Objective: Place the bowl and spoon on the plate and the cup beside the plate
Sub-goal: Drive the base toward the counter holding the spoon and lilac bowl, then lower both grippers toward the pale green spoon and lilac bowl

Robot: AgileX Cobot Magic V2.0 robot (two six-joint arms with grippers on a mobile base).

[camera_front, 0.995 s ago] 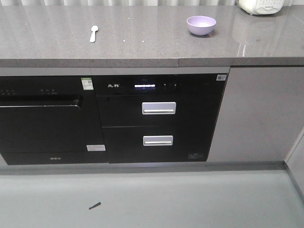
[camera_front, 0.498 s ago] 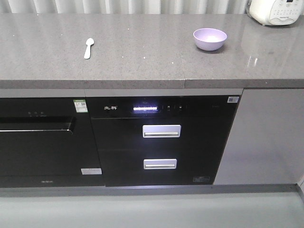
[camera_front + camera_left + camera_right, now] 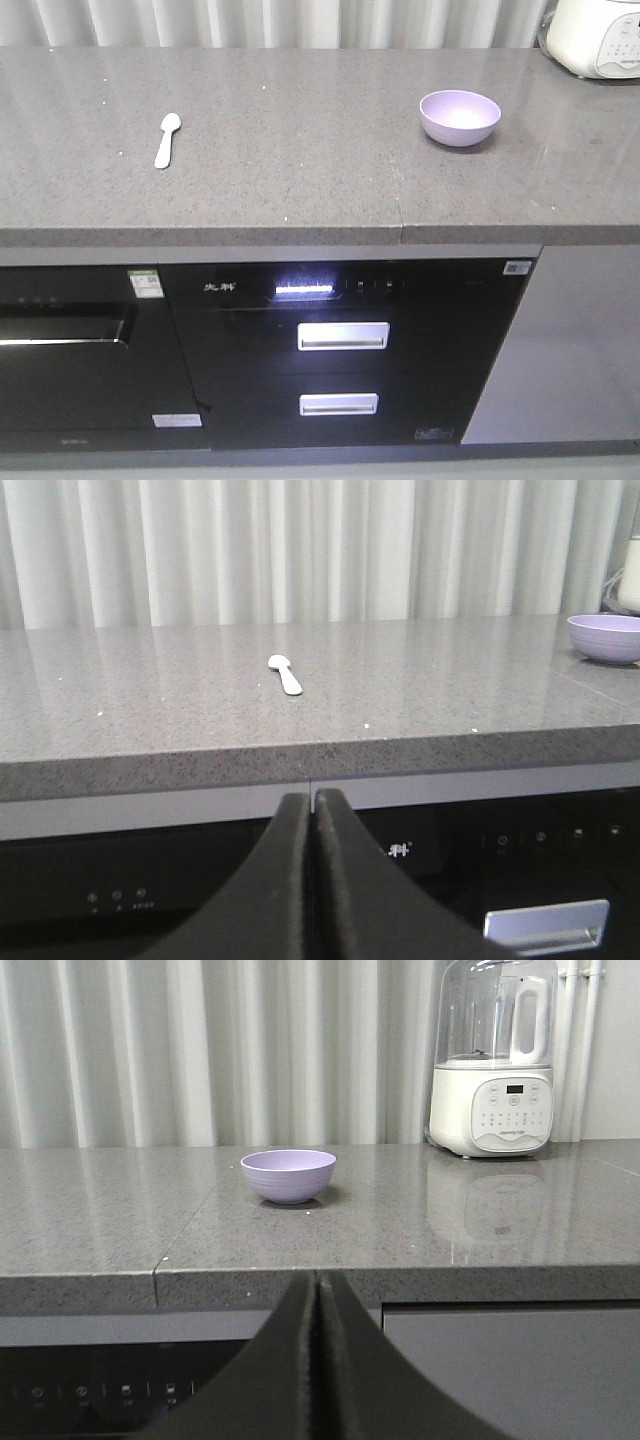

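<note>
Front view: bowl (image 3: 460, 116) upright on the worktop (image 3: 300, 190). Spoon (image 3: 167, 139) lies well left of the bowl, handle toward the front edge. Plate and cup are not in view. White appliance (image 3: 600, 35) is behind-right of the bowl, drawer unit (image 3: 340, 350) below it.

Left wrist view: left gripper (image 3: 313, 800) pressed together, empty, lower than the worktop lip, with the spoon ahead.

Right wrist view: right gripper (image 3: 318, 1282) also closed and empty, with the bowl ahead and slightly left.

Looks like the approach step. Raise both arms clear of the lip and spread the jaws before reaching. The lip is the main obstruction; the appliance stands clear of the bowl.
</note>
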